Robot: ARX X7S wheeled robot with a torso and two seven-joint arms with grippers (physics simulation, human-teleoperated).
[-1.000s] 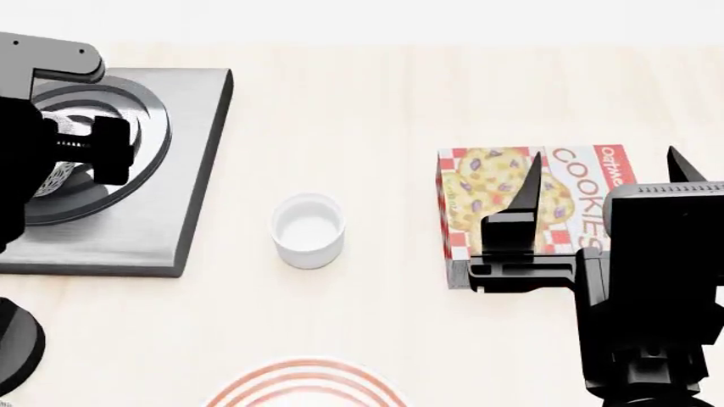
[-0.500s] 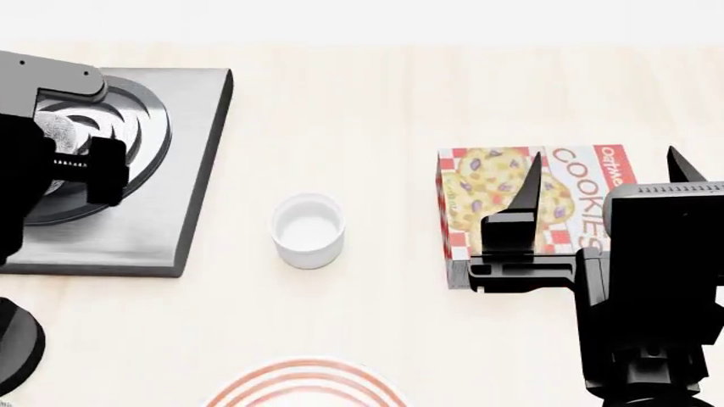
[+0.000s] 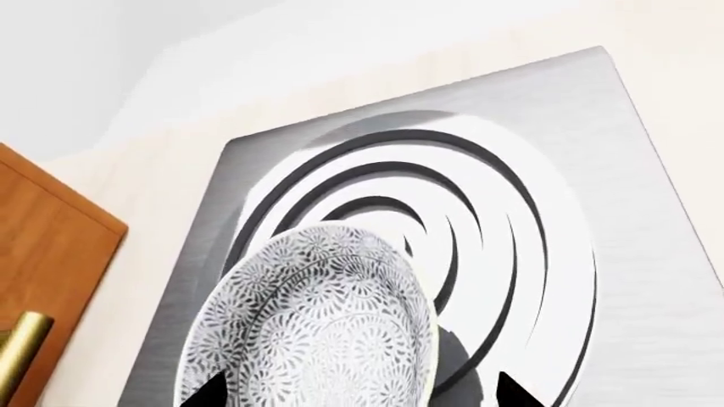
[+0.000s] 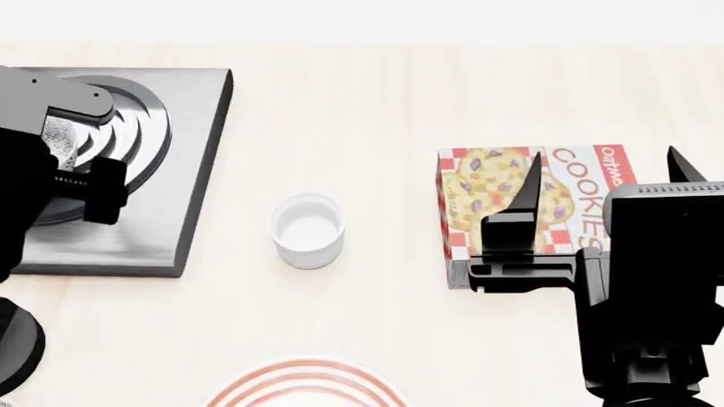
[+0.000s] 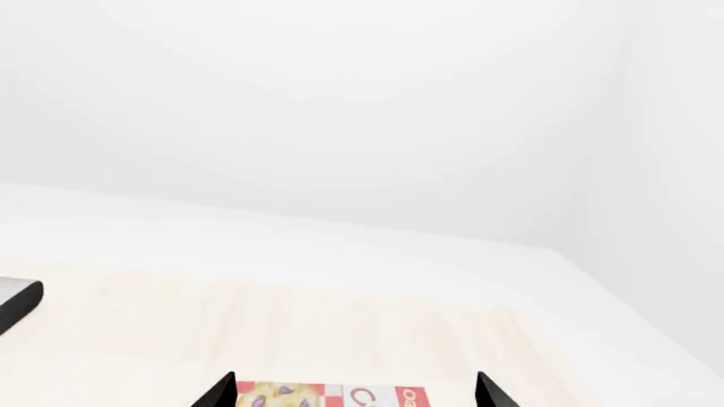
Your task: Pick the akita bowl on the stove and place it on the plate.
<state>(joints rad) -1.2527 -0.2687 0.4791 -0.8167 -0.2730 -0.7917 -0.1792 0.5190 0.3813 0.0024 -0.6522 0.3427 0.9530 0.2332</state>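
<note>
The akita bowl (image 3: 322, 326) sits on the stove (image 3: 639, 254), its black-and-white patterned outside facing the left wrist camera, and it casts a shadow on the burner rings. My left gripper (image 3: 362, 392) is open around it, with one dark fingertip showing at either side. In the head view only a patch of the bowl (image 4: 63, 136) shows behind my left arm, over the stove (image 4: 169, 229). The red-ringed plate (image 4: 303, 383) peeks in at the near edge. My right gripper (image 4: 603, 165) is open and holds nothing, hovering over the cookie box.
A small plain white cup (image 4: 308, 230) stands between the stove and a cookies box (image 4: 509, 199). A wooden cabinet with a brass handle (image 3: 46, 254) lies beyond the stove's side. The counter is pale wood (image 4: 362, 102).
In the head view my left arm has shifted toward the near side. The bowl's visible patch now sits farther up against the burner rings. The right arm has not moved.
</note>
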